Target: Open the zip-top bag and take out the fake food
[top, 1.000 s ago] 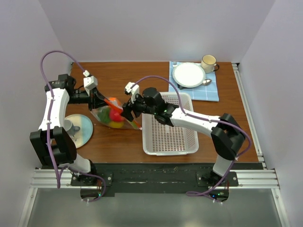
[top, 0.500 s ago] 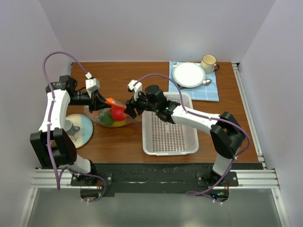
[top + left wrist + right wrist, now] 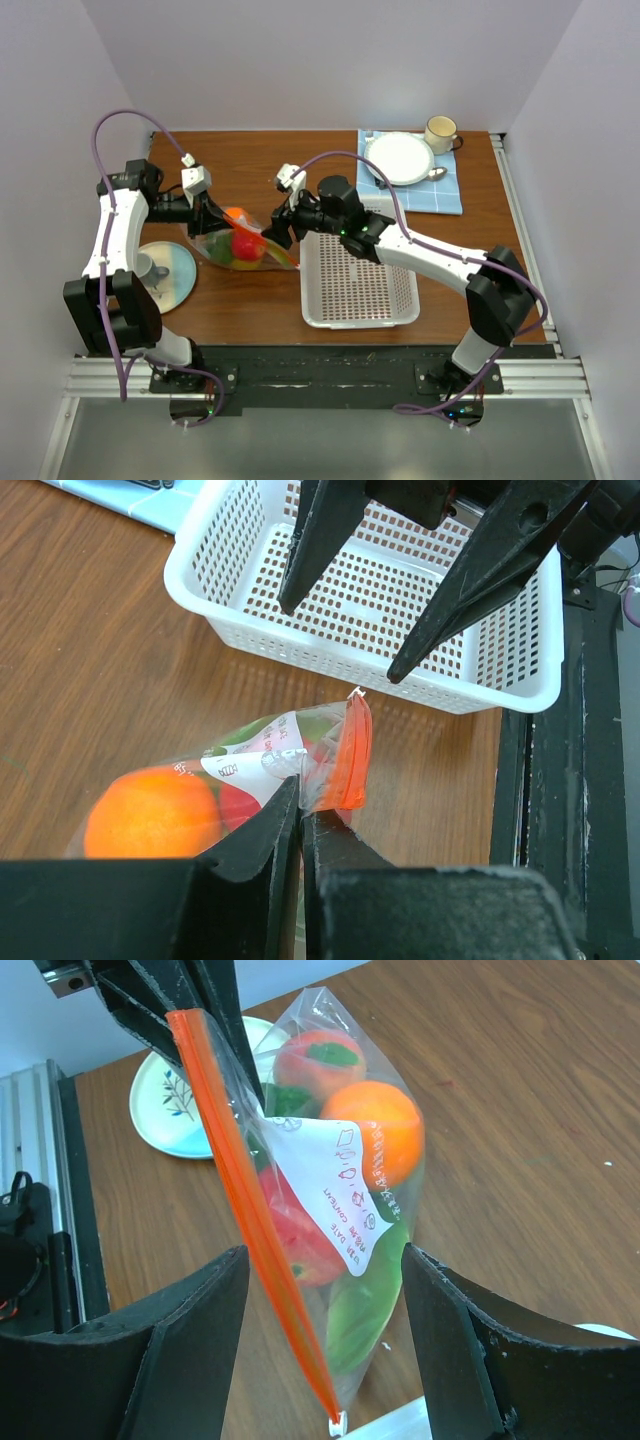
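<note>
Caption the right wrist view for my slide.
Open right hand lined up on the orange zip strip of the zip-top bag, fake food inside, left hand pinching it.

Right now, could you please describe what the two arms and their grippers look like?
The left arm and right arm have white link shells with black joints. A purple cable loops along each to a small white block at the wrist. The left gripper and right gripper each have two matte black, tapering fingers. I see no readable markings.

The right hand (image 3: 340,640) is part open and lined up on the bag's orange zip strip.
</note>
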Tool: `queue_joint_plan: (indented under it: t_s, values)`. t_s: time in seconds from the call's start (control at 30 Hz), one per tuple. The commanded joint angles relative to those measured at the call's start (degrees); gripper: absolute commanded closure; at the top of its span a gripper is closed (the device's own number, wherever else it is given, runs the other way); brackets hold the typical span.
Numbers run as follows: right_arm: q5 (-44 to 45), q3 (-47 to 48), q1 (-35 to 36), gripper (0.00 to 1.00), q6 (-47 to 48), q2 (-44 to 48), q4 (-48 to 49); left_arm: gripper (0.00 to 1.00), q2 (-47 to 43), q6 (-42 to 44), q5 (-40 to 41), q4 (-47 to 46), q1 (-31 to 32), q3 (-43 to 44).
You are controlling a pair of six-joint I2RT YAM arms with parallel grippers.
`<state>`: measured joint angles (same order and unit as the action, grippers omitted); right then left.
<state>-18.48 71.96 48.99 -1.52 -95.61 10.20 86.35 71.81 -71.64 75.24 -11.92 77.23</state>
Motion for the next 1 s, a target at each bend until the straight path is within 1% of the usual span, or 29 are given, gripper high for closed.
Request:
queue_joint_plan:
  t_s: [0.0, 0.33, 0.63, 0.77, 0.83, 0.93, 0.97]
  values:
    - [-2.26, 0.20, -0.13, 0.34, -0.41, -0.01, 1.14, 0.91, -0.21, 1.40, -1.05, 0.08, 0.32, 1.52]
    - [-2.53, 0.54, -0.12, 0.34, -1.82, -2.91, 1.93, 0.91, -0.56, 1.23, -1.40, 0.08, 0.23, 1.61]
    - [-1.56, 2.21, -0.13, 0.36, -2.70, -6.43, 2.46, 0.90, -0.74, 1.05, -1.40, 0.08, 0.23, 1.61]
    - [-0.16, 2.48, -0.13, 0.39, -2.96, -7.39, 2.90, 0.90, -0.74, 1.05, -1.31, 0.08, 0.23, 1.87]
    - [0.72, 2.83, -0.13, 0.42, -2.96, -8.01, 3.42, 0.87, -0.83, 1.05, -1.40, 0.17, 0.23, 1.87]
    - [2.57, 3.70, -0.13, 0.56, -3.31, -9.23, 4.83, 0.79, -1.09, 0.96, -1.66, 0.25, 0.41, 1.78]
    - [2.83, 4.23, -0.13, 0.67, -3.49, -9.50, 5.01, 0.76, -1.27, 0.88, -1.58, 0.17, 0.32, 1.70]
